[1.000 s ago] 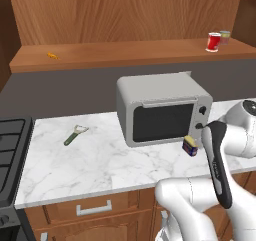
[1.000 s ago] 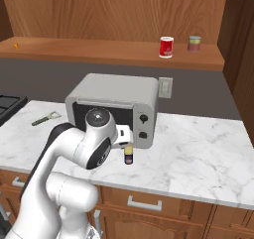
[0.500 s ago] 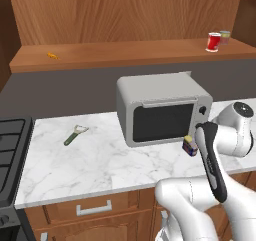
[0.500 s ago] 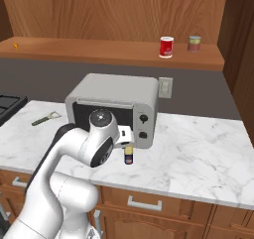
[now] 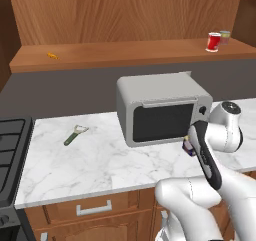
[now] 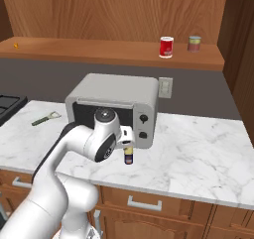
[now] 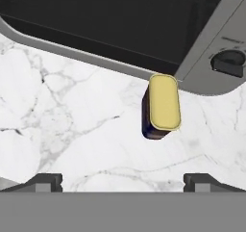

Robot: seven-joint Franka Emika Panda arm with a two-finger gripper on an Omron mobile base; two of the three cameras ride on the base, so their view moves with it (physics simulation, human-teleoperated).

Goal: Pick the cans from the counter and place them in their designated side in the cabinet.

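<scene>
Hand view — my gripper (image 7: 123, 180), fingers spread wide and empty, hovers above the blue can (image 7: 161, 106) on the counter (image 7: 72, 120); can just right of centre, long axis 12–6

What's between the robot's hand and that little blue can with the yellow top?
Nothing visible. In the hand view the blue can stands alone on bare marble counter, just in front of the microwave, with the open gripper above it and its jaws spread wide to either side.
</scene>
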